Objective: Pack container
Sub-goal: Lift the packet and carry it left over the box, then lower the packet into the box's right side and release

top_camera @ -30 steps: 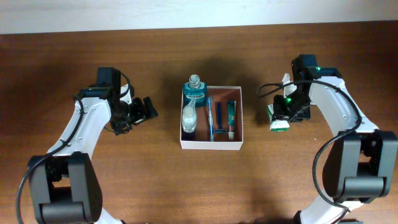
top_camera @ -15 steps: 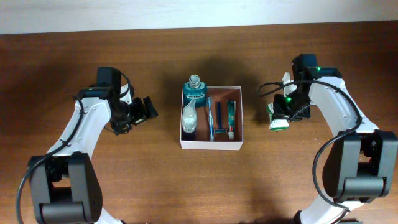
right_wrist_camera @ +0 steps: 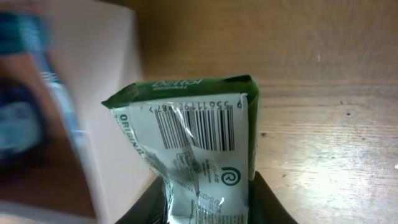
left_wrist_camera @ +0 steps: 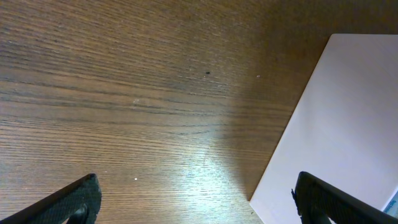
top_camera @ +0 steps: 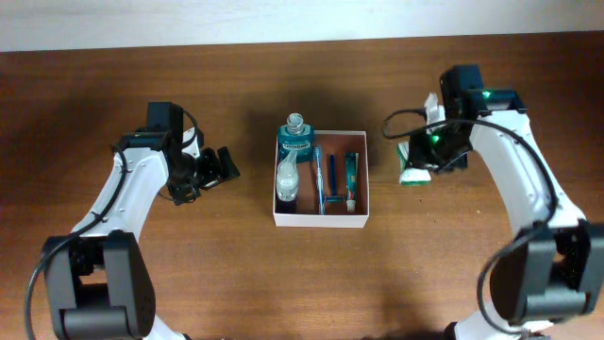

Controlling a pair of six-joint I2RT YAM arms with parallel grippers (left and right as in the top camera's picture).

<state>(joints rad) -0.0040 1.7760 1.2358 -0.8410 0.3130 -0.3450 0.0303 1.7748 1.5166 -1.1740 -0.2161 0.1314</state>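
left tool: jaws spread wide, empty, over bare desk. right tool: clamped on green-white packet, barcode toward wrist camera. container: between tools, nearer right tool, just beside packet; toiletries inside.

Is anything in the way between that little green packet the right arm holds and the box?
Nothing visible. Only bare table lies between the packet in the right gripper and the container, whose top is open.
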